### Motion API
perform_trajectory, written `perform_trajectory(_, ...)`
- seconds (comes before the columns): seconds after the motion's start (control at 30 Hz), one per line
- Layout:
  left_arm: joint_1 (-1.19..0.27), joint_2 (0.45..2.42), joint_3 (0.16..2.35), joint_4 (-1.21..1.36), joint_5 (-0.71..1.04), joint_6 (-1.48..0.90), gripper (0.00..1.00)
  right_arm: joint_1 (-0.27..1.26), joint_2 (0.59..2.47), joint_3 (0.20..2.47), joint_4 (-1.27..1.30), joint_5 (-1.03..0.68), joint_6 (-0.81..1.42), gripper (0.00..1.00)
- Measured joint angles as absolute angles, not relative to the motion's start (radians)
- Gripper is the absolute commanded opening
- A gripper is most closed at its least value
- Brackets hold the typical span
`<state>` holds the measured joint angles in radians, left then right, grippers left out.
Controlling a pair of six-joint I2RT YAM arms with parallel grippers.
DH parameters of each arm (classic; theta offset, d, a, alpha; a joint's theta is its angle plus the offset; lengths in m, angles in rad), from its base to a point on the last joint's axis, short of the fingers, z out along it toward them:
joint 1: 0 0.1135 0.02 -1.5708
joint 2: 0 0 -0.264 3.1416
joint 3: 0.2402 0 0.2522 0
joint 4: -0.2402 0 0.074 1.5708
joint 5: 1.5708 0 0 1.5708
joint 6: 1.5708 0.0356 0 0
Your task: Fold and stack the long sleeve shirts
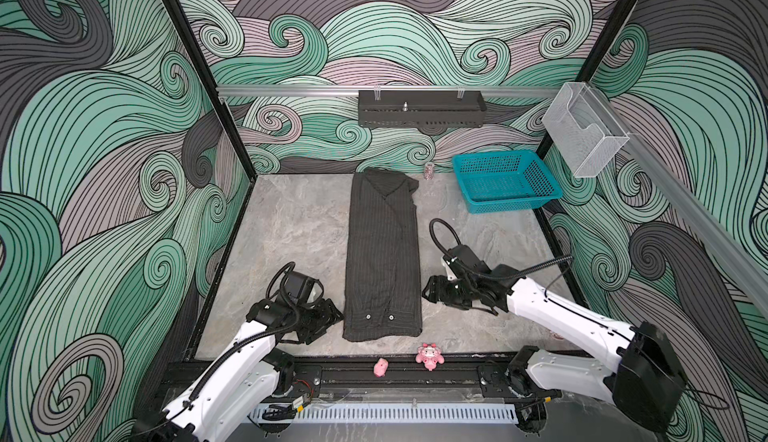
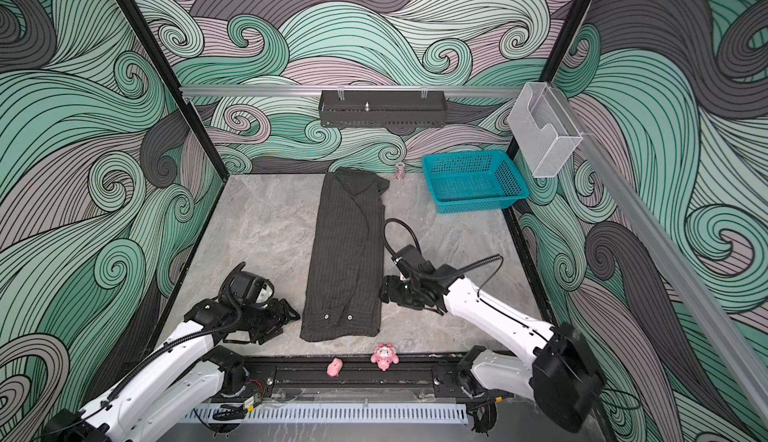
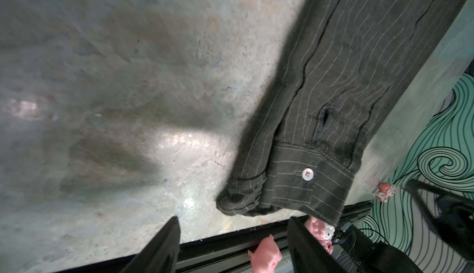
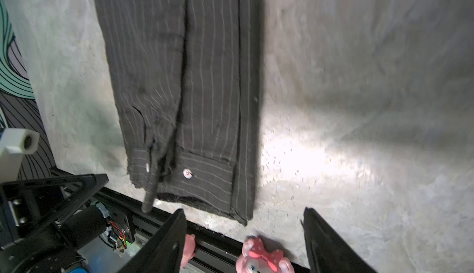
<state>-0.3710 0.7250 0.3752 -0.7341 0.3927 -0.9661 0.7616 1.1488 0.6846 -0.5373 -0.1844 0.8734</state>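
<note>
Okay, the long sleeve shirt (image 1: 382, 253) lies in the middle of the desk (image 1: 291, 228) as 1 long narrow strip, collar (image 1: 384, 184) at the far end by the back wall and cuffs at the near end, so I read the lengthwise folds as done and the crosswise fold as the step in hand. The left gripper (image 1: 332, 315) sits just beside the near-left edge with its jaws wide and nothing between them. The right gripper (image 1: 428, 290) is beside the right edge a little further up, also wide and empty. Next, I reckon both need to drop onto the 2 near corners, pinch every layer including the buttoned cuff (image 3: 307, 174), and carry that end evenly toward the collar; a lopsided lift would probably spill the tucked sleeves. In a top view I can't tell whether the left gripper touches the cloth or only stands next to it. How the sleeves lie under the top layer is hidden. The right wrist view is smeared, so the seams are hard to read there. I see only 1 shirt, and the teal basket (image 1: 505, 180) at the far right looks empty. A tiny patterned object (image 1: 429, 170) by the wall is too small to name.
</note>
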Motion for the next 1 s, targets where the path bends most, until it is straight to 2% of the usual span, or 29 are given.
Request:
perform_trajectory(0.23,-0.399,0.696,0.257,-0.647,0.451,-1.051,0.62,0.858,1.134,0.493,-0.339,-0.201,1.046,0.73)
perform_trajectory(0.57,-0.435,0.788,0.224,-0.431,0.502,-1.11,0.58,0.92,1.217,0.442,-0.13,-0.227,1.161,0.73)
perform_trajectory(0.87,-0.458,0.9,0.218,-0.287,0.517,-1.122,0.45,0.946,1.271,0.432,-0.019,-0.246,1.197,0.62)
perform_trajectory(1.0,-0.459,0.974,0.228,-0.231,0.532,-1.118,0.33,0.949,1.311,0.435,0.034,-0.265,1.205,0.55)
